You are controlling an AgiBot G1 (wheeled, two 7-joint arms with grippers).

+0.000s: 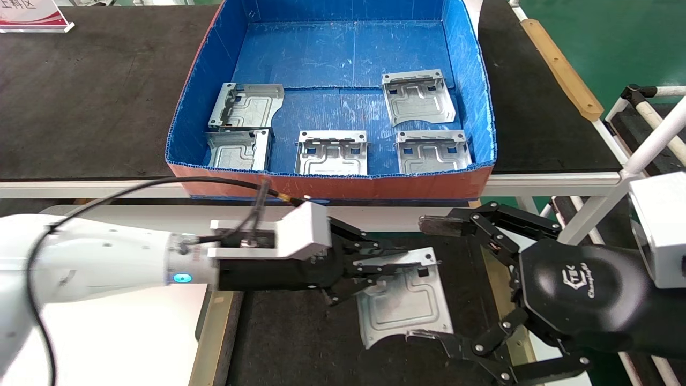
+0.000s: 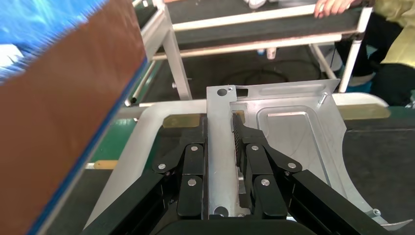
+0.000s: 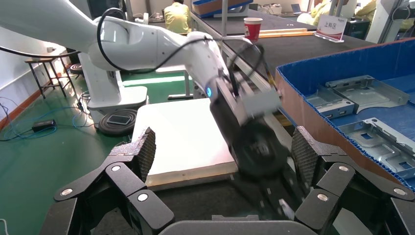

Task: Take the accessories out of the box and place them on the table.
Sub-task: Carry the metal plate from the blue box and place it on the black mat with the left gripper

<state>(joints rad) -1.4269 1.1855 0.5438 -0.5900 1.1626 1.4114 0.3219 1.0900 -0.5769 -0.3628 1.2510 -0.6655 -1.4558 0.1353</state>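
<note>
The box [image 1: 332, 185], blue inside and orange-red outside, stands on the far bench with several silver plates in it, such as those at the left [image 1: 246, 104], middle [image 1: 332, 153] and right [image 1: 433, 151]. My left gripper [image 1: 375, 265] is shut on the edge flange of one more plate [image 1: 404, 303], held over the dark felt mat [image 1: 289, 332] of the white table [image 1: 118, 332]. The left wrist view shows the fingers [image 2: 193, 161] clamped on that plate [image 2: 293, 132]. My right gripper [image 1: 429, 280] is open and empty, its fingers spread either side of the held plate's right part.
The dark-topped bench [image 1: 80, 96] with a white front rail carries the box and a sign [image 1: 32, 16]. A tan wooden strip [image 1: 563, 69] and a white tube frame [image 1: 659, 134] stand at the right. The box's front wall [image 2: 63, 98] is close to my left gripper.
</note>
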